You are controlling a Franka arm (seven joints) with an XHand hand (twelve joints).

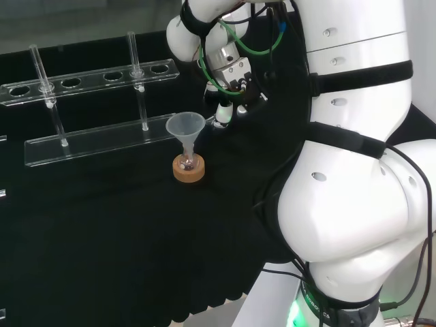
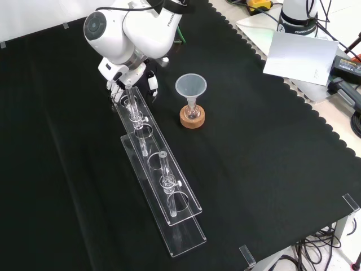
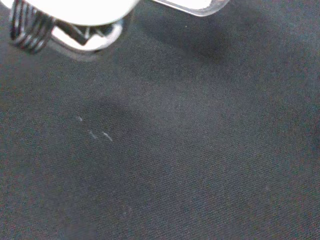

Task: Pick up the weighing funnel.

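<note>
Black cloth (image 3: 210, 160) close up; blurred white part of hand (image 3: 70, 6); dark ribbed coil (image 3: 27, 31) at its 8 o'clock; clear edge (image 3: 192, 6) at hand's 3 o'clock; few pale flecks (image 3: 95, 131) on cloth, hand's 6 o'clock

Showing a short line of dark lettering on the white arm link (image 2: 161, 25), just above and to the right of the hand (image 2: 128, 76) in the front view, running slantwise and too small for sure reading. Showing a second dark line of print on a white robot base (image 2: 298, 22), well apart from the hand, toward the front view's upper right corner, likewise too small for reading. Finding nothing else legible near the hand in the head view or the wrist view.
</note>
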